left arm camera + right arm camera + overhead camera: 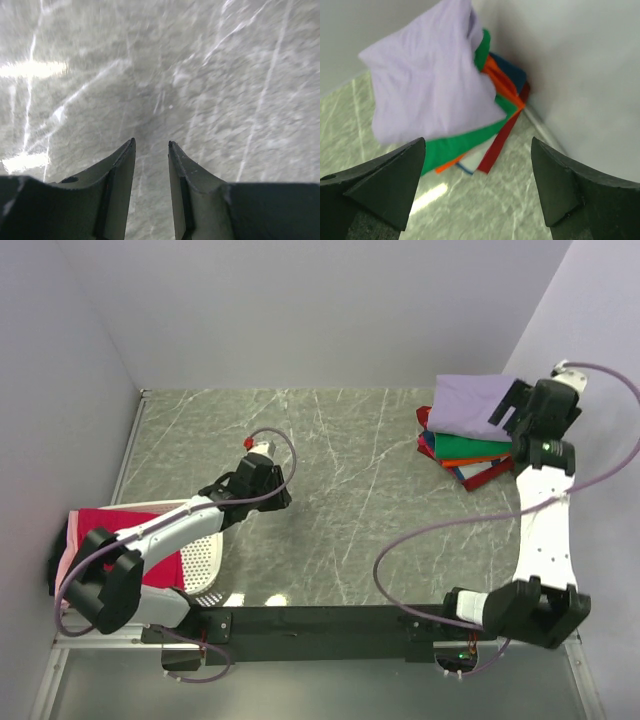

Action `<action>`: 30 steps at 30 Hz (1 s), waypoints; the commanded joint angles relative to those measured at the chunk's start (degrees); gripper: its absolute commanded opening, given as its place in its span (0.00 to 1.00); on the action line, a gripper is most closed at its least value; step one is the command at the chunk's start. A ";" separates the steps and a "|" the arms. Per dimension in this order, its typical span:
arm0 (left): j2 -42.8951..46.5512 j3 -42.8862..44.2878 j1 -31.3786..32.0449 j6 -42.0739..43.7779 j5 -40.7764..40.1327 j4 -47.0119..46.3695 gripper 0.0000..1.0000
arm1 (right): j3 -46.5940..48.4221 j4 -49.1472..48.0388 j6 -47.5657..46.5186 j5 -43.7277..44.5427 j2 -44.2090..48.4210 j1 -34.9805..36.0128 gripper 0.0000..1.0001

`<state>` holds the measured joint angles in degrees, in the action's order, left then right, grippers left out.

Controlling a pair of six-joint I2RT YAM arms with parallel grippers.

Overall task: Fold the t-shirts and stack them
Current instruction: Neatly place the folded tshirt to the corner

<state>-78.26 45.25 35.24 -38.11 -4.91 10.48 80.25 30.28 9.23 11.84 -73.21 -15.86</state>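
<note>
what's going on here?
Shirt folding. The right gripper hovers with jaws open and empty beside the stack of folded shirts in the far right corner, lavender shirt on top. The left gripper is empty over the table. A magenta shirt and a pink shirt wait at the white basket.

we note white link shells and black joint housings on the left arm (160,532) and right arm (545,525), both on a black base rail (320,623). lavender cables (610,369) loop off each. a red tab (247,441) marks the left wrist at 11 o'clock.
</note>
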 commanded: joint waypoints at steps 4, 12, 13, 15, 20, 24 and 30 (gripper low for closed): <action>6.09 4.66 0.26 2.51 -3.79 2.08 0.39 | -9.40 -3.83 3.60 -1.55 9.04 9.60 0.93; 12.59 5.02 0.26 2.34 -6.25 3.05 0.40 | -19.68 -5.41 8.60 -9.71 13.53 23.32 0.93; 13.21 4.93 0.26 2.42 -6.43 3.14 0.40 | -20.39 -5.67 9.04 -9.99 13.45 26.03 0.93; 14.62 4.93 0.26 2.42 -7.39 3.32 0.41 | -22.85 -6.20 10.27 -11.65 13.53 28.33 0.93; 16.91 4.76 0.26 2.16 -9.24 4.37 0.40 | -28.03 -8.57 12.38 -12.28 13.09 35.00 0.93; 18.23 4.14 0.26 2.25 -10.56 4.72 0.40 | -29.45 -9.71 12.74 -12.01 12.30 37.83 0.93; 19.19 3.44 0.26 2.69 -10.21 4.37 0.41 | -29.54 -10.51 12.39 -12.01 11.16 38.88 0.93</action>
<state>-60.82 48.01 35.33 -36.62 -14.09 15.42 50.33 23.05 21.21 -0.36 -61.71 22.59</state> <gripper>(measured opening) 0.411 0.928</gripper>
